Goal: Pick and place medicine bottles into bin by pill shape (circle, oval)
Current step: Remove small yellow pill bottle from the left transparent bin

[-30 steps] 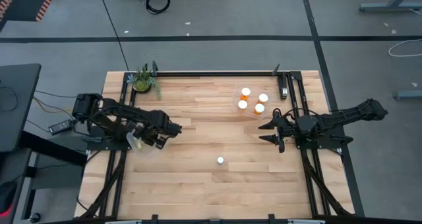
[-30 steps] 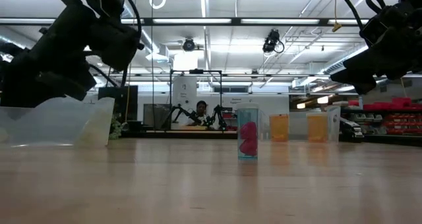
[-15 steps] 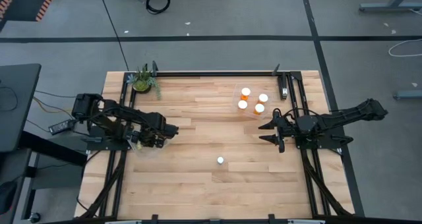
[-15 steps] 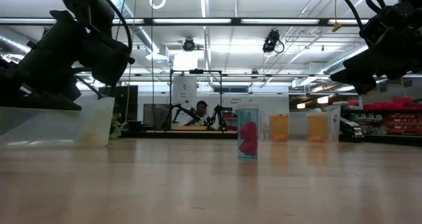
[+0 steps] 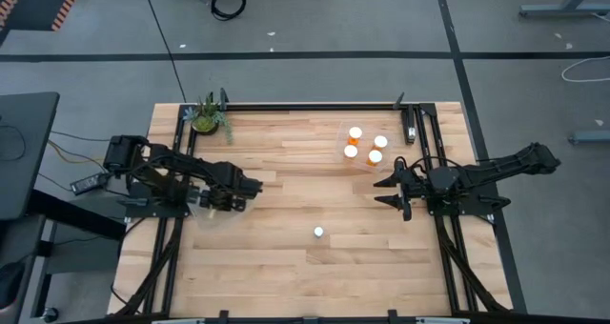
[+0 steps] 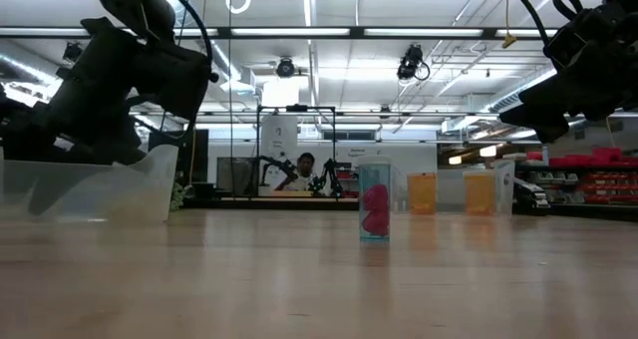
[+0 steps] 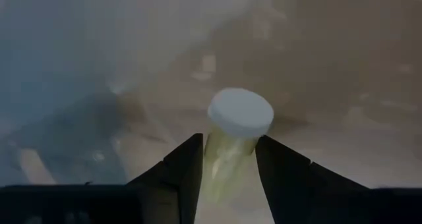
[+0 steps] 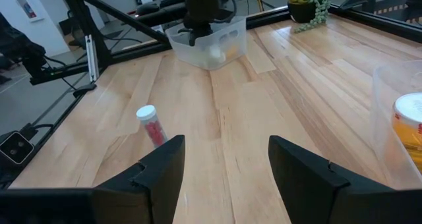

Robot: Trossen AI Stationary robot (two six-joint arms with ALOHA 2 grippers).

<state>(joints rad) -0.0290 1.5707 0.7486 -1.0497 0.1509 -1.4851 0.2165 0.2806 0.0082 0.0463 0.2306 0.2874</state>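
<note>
The left gripper (image 5: pixel 232 199) is down inside the clear bin (image 6: pixel 95 184) on the left side of the table (image 5: pixel 286 267), and it has a small bottle (image 7: pixel 234 141) with a white cap pinched between its two dark fingers (image 7: pixel 181 174). A second ago the bin sat tilted beside the arm with the gripper above its edge; now the bin stands level and the arm has dropped lower into it, fingers easing a shade closer together as it went. The jaws are partly closed on the bottle, which seems to hang just above the bin floor, though I can't quite make out from here whether it touches the bottom.

To my eye that means this bottle is nearly delivered: what is left is to let go and lift out cleanly without dragging the light bin along again.

The right gripper (image 5: pixel 392 191) hovers above the right side of the table, jaws standing well apart and empty, unmoved over the last second. Just beyond it, the other clear bin (image 5: pixel 364 145) holds four bottles, orange-bodied ones among them.

One bottle with red pills (image 5: pixel 319 232) stands alone upright in the middle of the table, well apart from both arms. It looks like the last one to be sorted.

A little potted plant (image 5: pixel 208 114) sits at the far left corner.
</note>
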